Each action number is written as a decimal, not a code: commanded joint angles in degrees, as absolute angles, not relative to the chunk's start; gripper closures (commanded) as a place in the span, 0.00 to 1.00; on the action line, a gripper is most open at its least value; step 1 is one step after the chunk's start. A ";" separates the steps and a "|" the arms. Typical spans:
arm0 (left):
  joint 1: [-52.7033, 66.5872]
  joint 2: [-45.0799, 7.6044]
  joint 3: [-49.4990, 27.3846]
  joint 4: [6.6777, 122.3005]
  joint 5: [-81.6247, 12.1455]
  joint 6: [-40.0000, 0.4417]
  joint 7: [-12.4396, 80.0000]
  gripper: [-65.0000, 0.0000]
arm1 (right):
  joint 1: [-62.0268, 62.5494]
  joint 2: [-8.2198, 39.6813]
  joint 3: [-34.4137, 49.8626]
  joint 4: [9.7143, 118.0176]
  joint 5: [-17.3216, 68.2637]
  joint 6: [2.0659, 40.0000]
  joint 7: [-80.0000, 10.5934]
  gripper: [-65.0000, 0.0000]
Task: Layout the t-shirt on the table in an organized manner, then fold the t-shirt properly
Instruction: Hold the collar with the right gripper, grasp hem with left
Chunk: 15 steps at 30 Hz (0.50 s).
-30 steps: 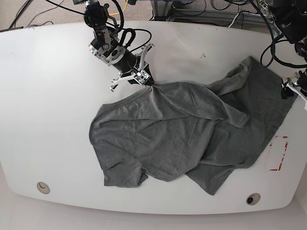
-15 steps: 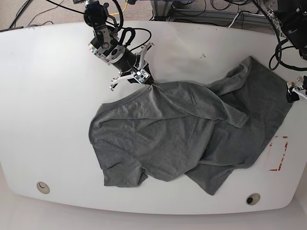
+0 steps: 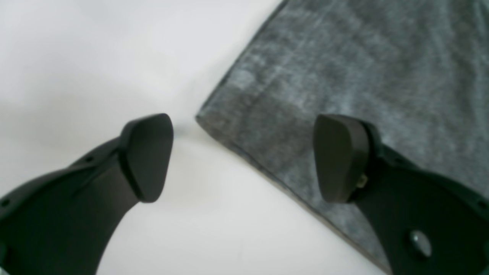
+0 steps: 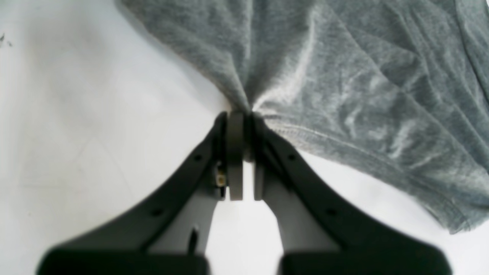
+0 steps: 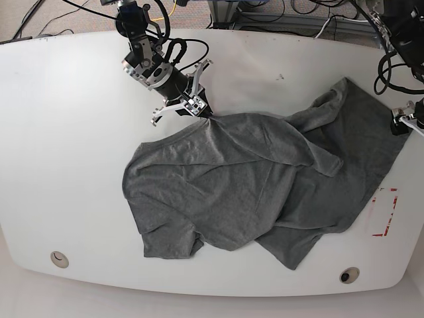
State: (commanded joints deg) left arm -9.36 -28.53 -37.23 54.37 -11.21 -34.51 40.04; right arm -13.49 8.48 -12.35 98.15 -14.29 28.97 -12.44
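Observation:
The grey t-shirt [image 5: 252, 179] lies crumpled and partly doubled over across the middle and right of the white table [image 5: 66, 132]. My right gripper [image 4: 241, 114] is shut on a pinched bunch of the t-shirt [image 4: 344, 76] at its upper edge; in the base view this gripper [image 5: 202, 112] sits at the shirt's top left. My left gripper [image 3: 244, 156] is open, its dark fingertips [image 3: 147, 156] straddling a corner of the t-shirt [image 3: 344, 76] just above the table. In the base view that gripper [image 5: 401, 124] hovers at the shirt's far right edge.
A red dashed rectangle mark [image 5: 384, 212] lies beside the shirt's right side. Round holes sit near the front edge at left [image 5: 59, 259] and right [image 5: 349, 275]. Cables and the arm bases crowd the table's far edge.
The right arm has stayed put, still pinching the shirt. The left gripper at the far right edge has shifted slightly, first down and right, then back up.

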 joint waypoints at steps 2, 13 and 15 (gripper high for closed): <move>-9.36 -28.53 -36.44 54.37 -11.21 -34.51 39.34 0.17 | -13.58 8.48 -12.35 98.15 -14.29 28.97 -12.44 1.00; -9.10 -28.26 -34.95 54.46 -11.21 -34.51 39.25 0.83 | -13.93 8.48 -12.26 100.53 -14.11 28.70 -12.44 1.00; -8.92 -28.26 -34.86 54.46 -11.21 -34.51 39.25 0.99 | -14.02 8.40 -12.18 101.23 -13.93 28.62 -12.44 1.00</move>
